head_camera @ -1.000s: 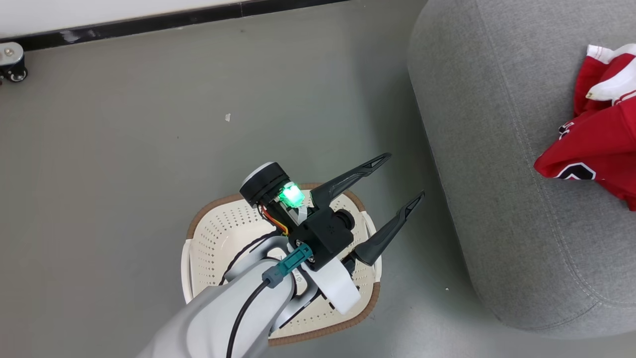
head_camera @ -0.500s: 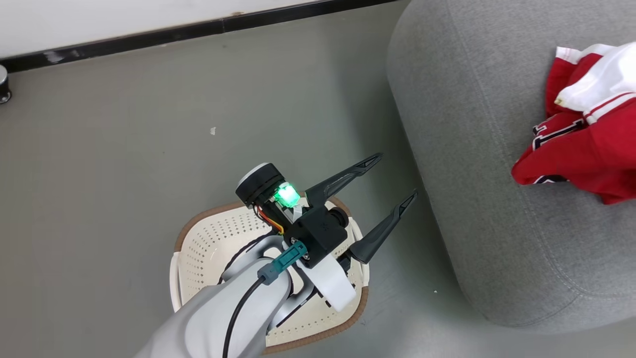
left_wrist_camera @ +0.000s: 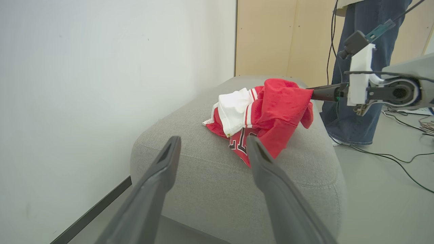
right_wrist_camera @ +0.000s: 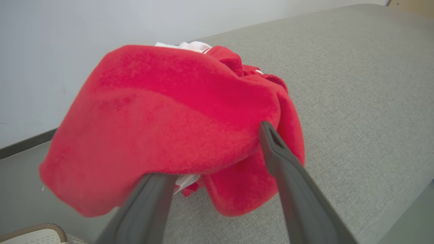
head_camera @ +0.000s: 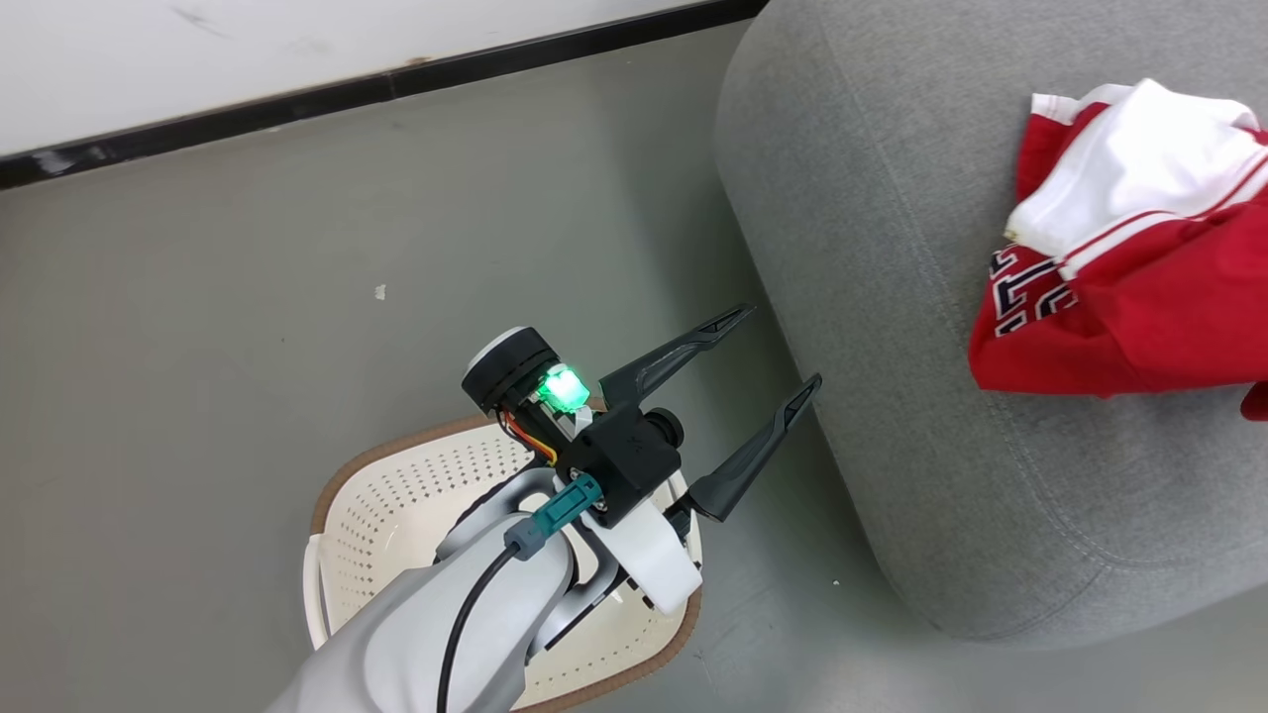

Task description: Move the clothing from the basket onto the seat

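**Red heap on the seat, both pincers spread**

The left arm's pale forearm rises from the bottom of the head view. It slants toward the seat point(head_camera: 892, 297), with a green light point(head_camera: 563, 388) glowing on its wrist. The left gripper point(head_camera: 775, 349) hangs above the floor beside the seat. Its two dark fingers are splayed wide with nothing between them, and their tips point at the seat's rounded side without reaching it.

The right gripper point(right_wrist_camera: 213, 152) comes in level over the top of the seat from the side opposite the left arm. Its two fingers also stand wide apart rather than pinched. One finger is buried under the red cloth and the tip of the other rests against a fold, so the fabric is draped over them and not clamped.

The clothing point(head_camera: 1119, 297) lies on top of the seat in one crumpled heap, set back from the rounded end. It is red with a white sleeve, striped trim and black-and-white lettering. How many garments make up the heap cannot be told.

There is one basket point(head_camera: 396, 451), cream with a brown rim. It stands on the floor just off the seat's side, under the left forearm. There is one seat, with two arms in play. One person's legs point(left_wrist_camera: 352, 101) in blue jeans stand on the floor at the seat's far end, near loose cables point(left_wrist_camera: 403, 162).
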### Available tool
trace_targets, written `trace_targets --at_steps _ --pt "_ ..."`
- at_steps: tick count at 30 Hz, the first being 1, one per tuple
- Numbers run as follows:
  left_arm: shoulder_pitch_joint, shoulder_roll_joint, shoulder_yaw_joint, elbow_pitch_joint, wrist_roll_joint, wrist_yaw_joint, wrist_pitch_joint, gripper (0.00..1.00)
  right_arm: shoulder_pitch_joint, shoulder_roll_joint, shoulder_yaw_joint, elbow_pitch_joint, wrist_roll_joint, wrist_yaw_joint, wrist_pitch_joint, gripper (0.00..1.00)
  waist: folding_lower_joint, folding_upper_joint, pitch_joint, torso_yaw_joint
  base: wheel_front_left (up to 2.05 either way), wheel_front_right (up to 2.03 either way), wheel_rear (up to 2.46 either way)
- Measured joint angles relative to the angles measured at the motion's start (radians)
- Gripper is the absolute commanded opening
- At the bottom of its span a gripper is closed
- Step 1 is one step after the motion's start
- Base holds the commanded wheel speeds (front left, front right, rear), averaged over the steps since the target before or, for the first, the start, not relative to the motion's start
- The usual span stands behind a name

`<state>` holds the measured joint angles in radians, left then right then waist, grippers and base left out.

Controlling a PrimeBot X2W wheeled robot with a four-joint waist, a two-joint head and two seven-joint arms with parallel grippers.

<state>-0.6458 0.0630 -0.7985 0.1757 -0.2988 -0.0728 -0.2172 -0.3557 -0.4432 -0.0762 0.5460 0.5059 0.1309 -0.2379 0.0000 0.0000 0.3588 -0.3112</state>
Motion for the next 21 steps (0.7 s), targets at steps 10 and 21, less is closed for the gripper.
trace_targets --at_steps 10,21 --pt "0.003 0.001 0.013 0.004 -0.009 0.005 -0.006 1.0 0.085 -0.035 0.013 -0.091 0.02 0.0 0.002 1.0 0.0 0.0 -0.013 -0.037 0.0 0.0 0.0" --pt "0.015 0.001 0.028 0.005 -0.016 0.015 -0.014 1.0 0.213 -0.095 0.124 -0.312 0.106 0.0 0.186 1.0 0.0 0.0 -0.029 -0.072 0.0 0.0 0.0"
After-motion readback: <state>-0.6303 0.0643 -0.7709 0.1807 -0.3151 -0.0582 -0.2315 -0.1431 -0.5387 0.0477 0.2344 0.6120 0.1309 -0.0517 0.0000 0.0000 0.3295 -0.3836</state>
